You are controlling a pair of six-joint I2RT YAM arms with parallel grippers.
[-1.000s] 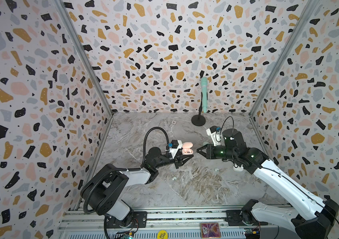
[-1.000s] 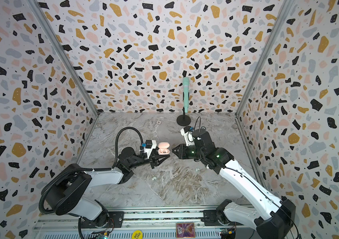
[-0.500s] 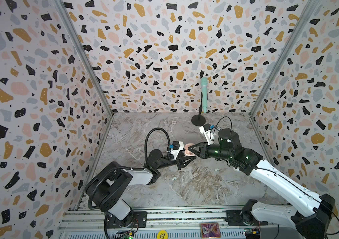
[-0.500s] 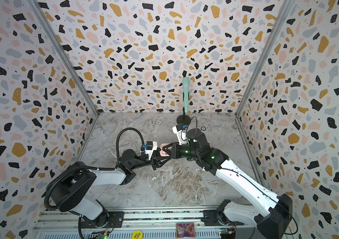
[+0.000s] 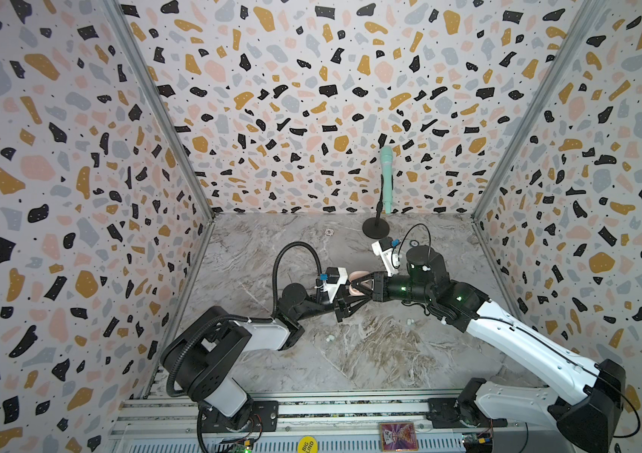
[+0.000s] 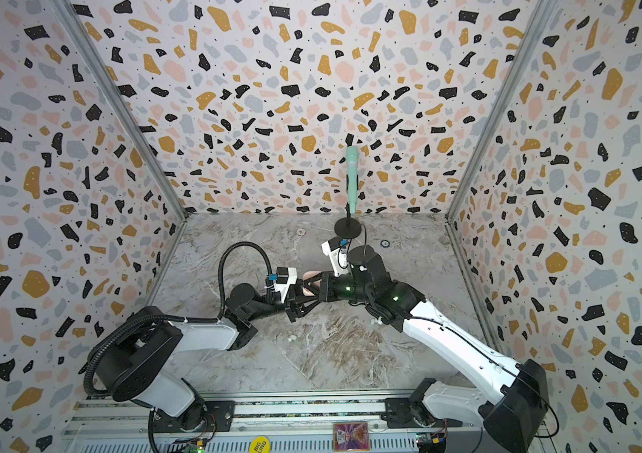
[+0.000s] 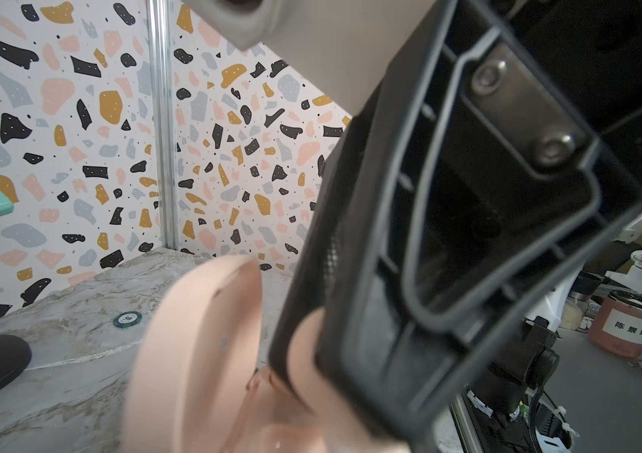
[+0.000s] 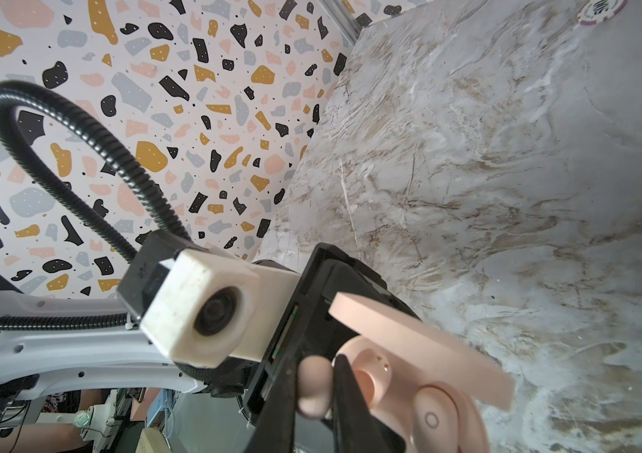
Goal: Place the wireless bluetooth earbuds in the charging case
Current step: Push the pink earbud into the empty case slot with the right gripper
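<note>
Left claw [image 5: 344, 305] is clamped on the pink charging case [image 8: 374, 372], holding it up off the surface [image 5: 370, 364] with the lid flipped open. One pink bud [image 8: 432, 419] already sits in its socket. Right up against the case, the right claw [image 8: 313, 392] has another pink earbud [image 8: 311, 382] pinched in its tips, just beside the empty socket. Can't tell if it's touching. So I'd say this is the insert step for that one. Next move looks fiddly: line it up with the cup, nudge it in, then let go without dragging it back out. Some loose pale-green bits lie on the surface below.
</note>
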